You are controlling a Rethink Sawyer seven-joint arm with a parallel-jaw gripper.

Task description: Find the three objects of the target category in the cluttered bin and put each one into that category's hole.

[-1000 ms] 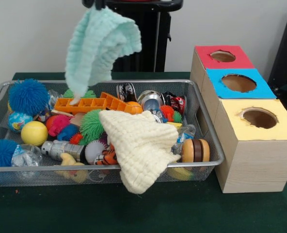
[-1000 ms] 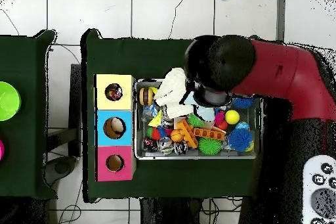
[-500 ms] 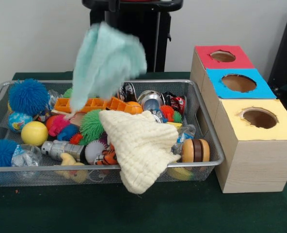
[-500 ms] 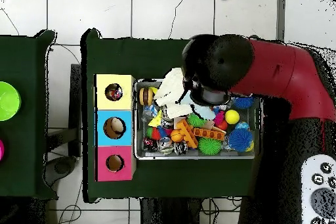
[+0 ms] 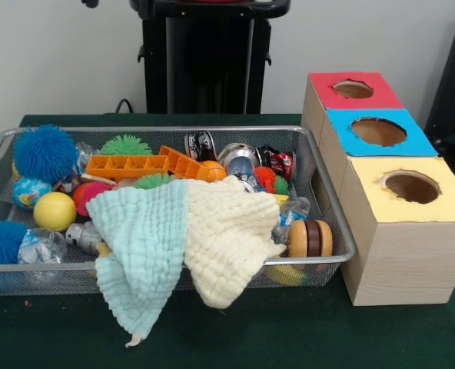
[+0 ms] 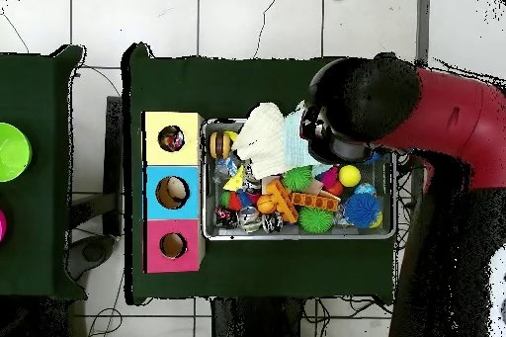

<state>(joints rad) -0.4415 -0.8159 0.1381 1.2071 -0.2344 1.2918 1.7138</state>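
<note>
Gripper open and empty beneath red arm over bin's edge.
Draped side by side over near rim of wire bin: mint cloth and cream cloth, overlapping, both hanging outside onto green table. Piled behind: balls, cans, orange tray. Beside bin, row of boxes with red hole, blue hole and yellow hole.

A robot test room, like a lab, is shown. A table is covered in dark green cloth, a big red robot arm is seen from above, and a white tiled floor and a plain wall are seen.
</note>
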